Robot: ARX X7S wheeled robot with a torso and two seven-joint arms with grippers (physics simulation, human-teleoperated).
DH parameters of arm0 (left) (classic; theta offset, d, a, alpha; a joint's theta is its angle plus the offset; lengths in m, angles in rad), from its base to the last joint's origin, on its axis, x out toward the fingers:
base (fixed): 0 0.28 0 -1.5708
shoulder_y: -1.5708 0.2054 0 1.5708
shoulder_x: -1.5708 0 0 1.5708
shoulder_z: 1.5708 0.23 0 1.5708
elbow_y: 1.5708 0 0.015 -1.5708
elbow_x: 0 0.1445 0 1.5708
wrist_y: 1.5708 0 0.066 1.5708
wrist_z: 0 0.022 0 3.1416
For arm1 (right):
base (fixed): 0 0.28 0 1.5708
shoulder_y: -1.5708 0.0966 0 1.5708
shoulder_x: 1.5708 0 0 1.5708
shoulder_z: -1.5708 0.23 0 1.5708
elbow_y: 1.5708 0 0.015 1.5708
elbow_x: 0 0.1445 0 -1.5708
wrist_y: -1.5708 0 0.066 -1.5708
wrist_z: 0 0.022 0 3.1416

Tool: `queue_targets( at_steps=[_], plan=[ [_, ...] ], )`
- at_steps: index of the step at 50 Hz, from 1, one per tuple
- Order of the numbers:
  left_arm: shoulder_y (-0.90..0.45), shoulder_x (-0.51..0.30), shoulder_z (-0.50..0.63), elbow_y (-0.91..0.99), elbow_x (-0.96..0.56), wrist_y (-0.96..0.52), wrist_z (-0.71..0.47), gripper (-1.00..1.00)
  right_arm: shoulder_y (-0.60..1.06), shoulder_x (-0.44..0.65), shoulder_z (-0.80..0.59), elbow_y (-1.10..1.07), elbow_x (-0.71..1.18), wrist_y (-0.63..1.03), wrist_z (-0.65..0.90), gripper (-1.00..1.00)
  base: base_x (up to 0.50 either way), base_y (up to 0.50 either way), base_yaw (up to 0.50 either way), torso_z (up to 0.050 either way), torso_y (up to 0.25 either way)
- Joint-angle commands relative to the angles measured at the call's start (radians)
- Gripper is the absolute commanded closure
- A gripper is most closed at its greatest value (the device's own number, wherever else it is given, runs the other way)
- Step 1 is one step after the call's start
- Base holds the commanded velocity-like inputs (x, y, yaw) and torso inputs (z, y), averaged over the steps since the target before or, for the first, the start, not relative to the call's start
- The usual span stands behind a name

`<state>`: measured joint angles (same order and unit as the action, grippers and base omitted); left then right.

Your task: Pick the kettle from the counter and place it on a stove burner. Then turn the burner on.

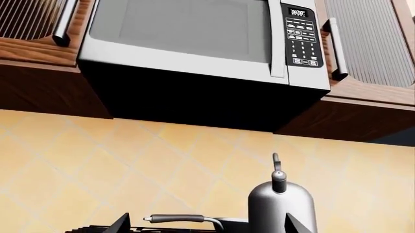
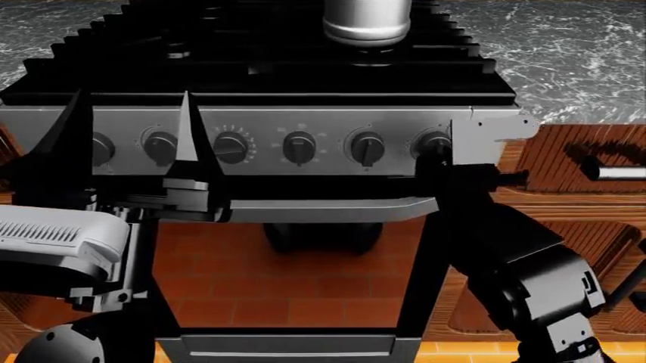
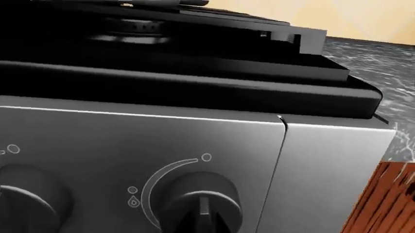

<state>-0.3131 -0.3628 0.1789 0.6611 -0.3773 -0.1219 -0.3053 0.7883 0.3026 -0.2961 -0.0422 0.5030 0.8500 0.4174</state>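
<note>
The kettle [image 2: 368, 19] stands on the black grates of the stove [image 2: 253, 68], over the front right burner [image 2: 371, 54], clear of the marble bench [image 2: 576, 60] that flanks the stove; in the left wrist view the kettle [image 1: 281, 206] is upright with its loop handle rising before the tiled wall, a frying pan [image 1: 184, 219] with a long grey handle just beside it, and a microwave [image 1: 207, 43] hangs above between wooden cabinets; the left tool [image 2: 136, 144] hovers in front of the knob row with its two dark fingers spread apart, holding nothing; the right tool [image 2: 444, 162] sits at the rightmost knob [image 2: 432, 144] of the panel, seen close in the right wrist view as a round black knob [image 3: 198, 204]; whether its fingers clasp the knob I cannot tell
</note>
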Motion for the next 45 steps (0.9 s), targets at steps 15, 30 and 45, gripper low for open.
queue_targets(
  at_steps=[15,30,45],
  plan=[
    [-0.001,-0.007,0.001,0.006,-0.014,0.0,-0.008,-1.0,0.143,0.01,-0.21,0.139,0.011,0.148,-0.166,1.0,0.02,0.0,0.01,0.0,0.0],
    [-0.002,-0.012,-0.002,0.007,-0.026,0.001,-0.013,-1.0,0.162,-0.002,-0.317,0.167,-0.009,0.155,-0.226,1.0,0.02,0.0,0.01,0.0,0.0],
    [-0.002,-0.018,-0.004,0.012,-0.035,0.003,-0.017,-1.0,0.165,-0.033,-0.393,0.227,-0.035,0.112,-0.268,1.0,0.02,0.0,0.02,0.0,0.0]
  ],
)
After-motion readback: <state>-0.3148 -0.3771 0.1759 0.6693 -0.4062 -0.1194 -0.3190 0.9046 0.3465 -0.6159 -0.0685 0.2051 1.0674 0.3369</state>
